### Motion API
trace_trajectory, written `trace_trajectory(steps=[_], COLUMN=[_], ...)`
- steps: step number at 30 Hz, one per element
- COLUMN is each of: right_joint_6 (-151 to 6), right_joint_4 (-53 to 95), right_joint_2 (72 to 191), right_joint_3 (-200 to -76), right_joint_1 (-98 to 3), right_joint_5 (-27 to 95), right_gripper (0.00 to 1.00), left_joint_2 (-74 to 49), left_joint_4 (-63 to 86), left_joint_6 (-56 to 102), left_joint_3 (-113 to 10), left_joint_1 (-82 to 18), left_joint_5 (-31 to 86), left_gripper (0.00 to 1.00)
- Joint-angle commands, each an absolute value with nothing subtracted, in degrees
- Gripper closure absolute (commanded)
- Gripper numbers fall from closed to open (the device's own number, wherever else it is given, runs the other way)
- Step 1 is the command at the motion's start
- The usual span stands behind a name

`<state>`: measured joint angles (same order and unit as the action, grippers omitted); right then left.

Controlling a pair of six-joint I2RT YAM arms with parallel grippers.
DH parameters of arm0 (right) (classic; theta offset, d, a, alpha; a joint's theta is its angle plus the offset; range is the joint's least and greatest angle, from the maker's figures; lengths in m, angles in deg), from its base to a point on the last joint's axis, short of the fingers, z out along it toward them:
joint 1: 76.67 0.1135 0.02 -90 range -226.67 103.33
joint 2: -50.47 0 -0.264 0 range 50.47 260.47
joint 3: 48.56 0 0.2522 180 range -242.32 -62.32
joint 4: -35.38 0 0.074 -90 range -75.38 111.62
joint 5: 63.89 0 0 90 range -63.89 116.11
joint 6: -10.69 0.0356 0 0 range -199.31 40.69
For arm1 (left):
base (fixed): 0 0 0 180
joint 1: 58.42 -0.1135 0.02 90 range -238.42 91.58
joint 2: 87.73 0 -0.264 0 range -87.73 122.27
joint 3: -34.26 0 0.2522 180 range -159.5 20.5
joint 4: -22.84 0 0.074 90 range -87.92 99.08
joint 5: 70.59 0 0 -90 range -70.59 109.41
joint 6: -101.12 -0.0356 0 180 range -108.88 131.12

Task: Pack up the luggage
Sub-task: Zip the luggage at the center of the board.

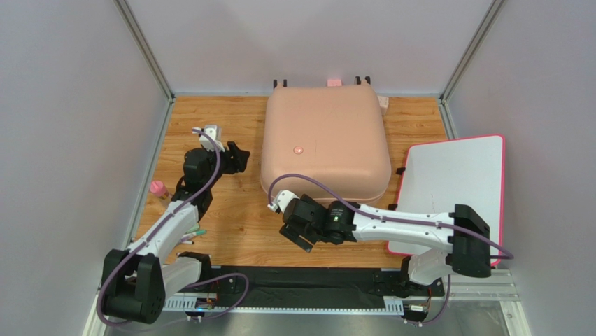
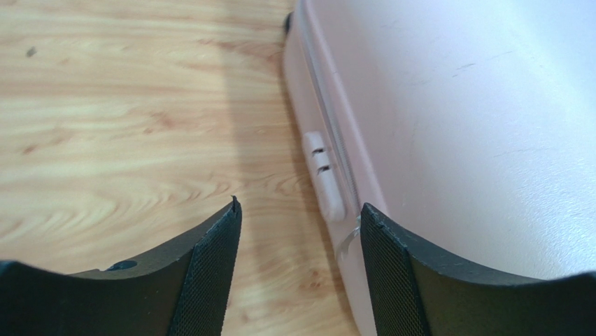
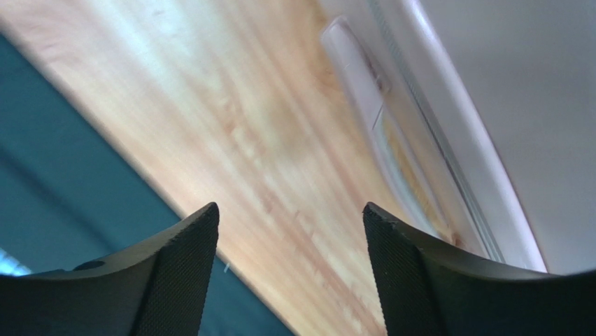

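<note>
The luggage (image 1: 325,143), a pale pink hard-shell suitcase, lies closed and flat at the back middle of the wooden table, with a small round emblem on its shell. My left gripper (image 1: 238,157) hovers just off its left side, open and holding nothing. In the left wrist view the gripper (image 2: 299,210) frames bare wood, and the luggage (image 2: 455,126) with its side latch (image 2: 323,175) is beside the right finger. My right gripper (image 1: 299,238) is low by the suitcase's front left corner, open and holding nothing. The right wrist view shows this gripper (image 3: 290,210) over wood, with the luggage (image 3: 490,105) at right.
A flat white board with a pink rim (image 1: 455,182) lies to the right of the suitcase. A small pink bottle (image 1: 158,187) and some green pens (image 1: 192,231) sit near the left wall. A black mat (image 1: 301,280) runs along the near edge. Walls close in on three sides.
</note>
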<state>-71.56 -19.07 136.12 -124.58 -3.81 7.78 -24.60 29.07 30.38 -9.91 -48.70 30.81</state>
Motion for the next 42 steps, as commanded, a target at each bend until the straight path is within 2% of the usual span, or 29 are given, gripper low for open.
trace_trajectory(steps=[1,5,7,9,10,12,13,14,16,17,19,22,26,35,42], right_joint_6=[-67.89,-67.36,-66.92,-64.48,-63.5,-61.91,-61.04,-60.85,-59.81,-58.93,-55.17,-51.11,-47.59,-46.0,-55.3], right_joint_4=[-28.82,-29.53,-29.53,-30.06,-30.76,-31.82,-31.3,-29.81,-26.39,-25.24,-20.86,-15.06,-13.36,-14.15,-8.97], right_joint_2=[128.0,122.64,120.62,119.47,119.38,119.47,120.08,120.78,122.97,123.77,125.78,127.02,132.36,149.86,155.67], right_joint_3=[-130.95,-135.86,-137.72,-141.13,-142.72,-145.53,-145.9,-146.16,-145.99,-145.55,-143.72,-140.2,-140.44,-145.63,-147.3], right_joint_1=[-2.14,-2.14,-2.14,-3.53,-5.8,-19.31,-24.41,-34.29,-43.4,-51.62,-61.58,-68.11,-72.79,-73.42,-69.2], right_joint_5=[11.16,11.34,6.55,-0.4,-2.35,1.39,2.45,3.51,6.58,9.21,17.53,19.34,20.22,20.48,33.92], right_gripper=[0.19,0.18,0.16,0.1,0.03,0.01,0.01,0.0,0.0,0.0,0.0,0.0,0.0,0.0,0.04], left_joint_2=[-29.96,-35.51,-37.98,-38.51,-38.34,-36.68,-36.06,-35.35,-33.59,-33.15,-32.1,-31.04,-27.01,-17.33,-20.05], left_joint_4=[14.55,10.14,9.35,10.3,10.75,11.63,11.98,12.24,12.51,12.33,11.98,12.86,15.14,18.48,26.74], left_joint_6=[32.47,35.1,35.99,36.43,36.6,37.04,37.48,37.57,37.75,37.75,37.57,37.92,39.06,40.21,36.88], left_joint_3=[-12.45,-11.84,-11.14,-10.61,-10.44,-10.61,-10.87,-10.96,-11.57,-11.84,-12.72,-13.16,-13.95,-17.64,-10.54], left_joint_1=[-48.93,-48.84,-48.93,-48.84,-48.84,-48.66,-48.49,-48.14,-48.05,-48.05,-48.05,-47.96,-47.52,-41.72,-39.0], left_joint_5=[22.77,23.97,25.55,26.7,28.1,29.34,29.69,29.87,30.65,30.75,30.66,30.92,31.01,27.58,29.86], left_gripper=[0.3,0.28,0.28,0.29,0.31,0.35,0.35,0.35,0.35,0.35,0.35,0.36,0.36,0.34,0.35])
